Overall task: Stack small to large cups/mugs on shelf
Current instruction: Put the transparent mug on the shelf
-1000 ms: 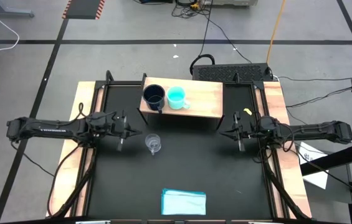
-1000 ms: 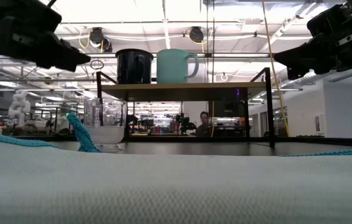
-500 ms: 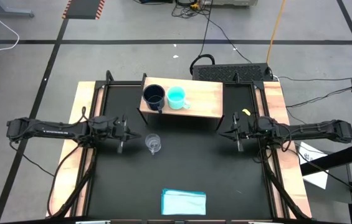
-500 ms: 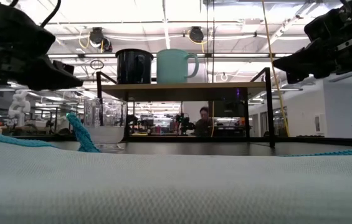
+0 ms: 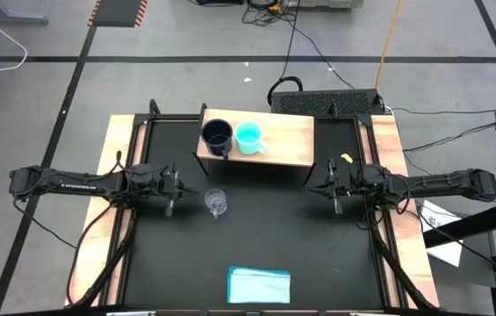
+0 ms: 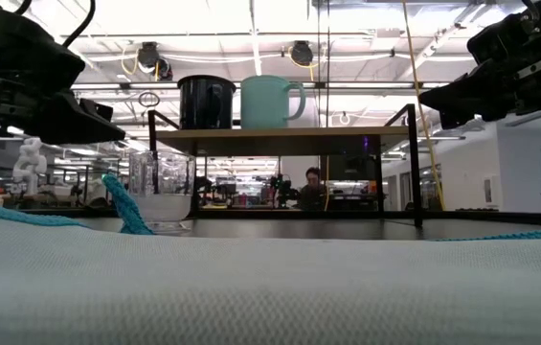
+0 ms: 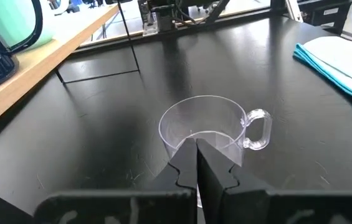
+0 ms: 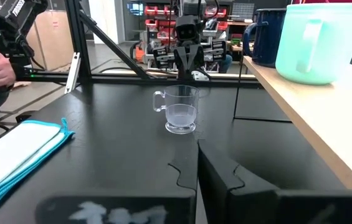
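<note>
The dark navy mug (image 5: pixel 217 136) and the turquoise mug (image 5: pixel 248 138) stand side by side, upright, on the left part of the light-wood shelf (image 5: pixel 287 145) at the table's far side. The small clear glass cup (image 5: pixel 216 203) stands upright on the black table in front of the shelf. My left gripper (image 5: pixel 197 190) is shut and hovers just left of the glass cup (image 7: pixel 210 127), pointing at it without touching. My right gripper (image 5: pixel 311 189) is shut and hangs over the table's right part, clear of everything.
A folded light blue cloth (image 5: pixel 258 285) lies at the table's near edge and fills the low view's foreground (image 6: pixel 251 287). Wooden strips (image 5: pixel 107 219) edge the table left and right. A person sits in the room beyond the shelf (image 6: pixel 313 182).
My left gripper has sunk a little toward the table beside the glass cup, staying shut. The cups have not moved.
</note>
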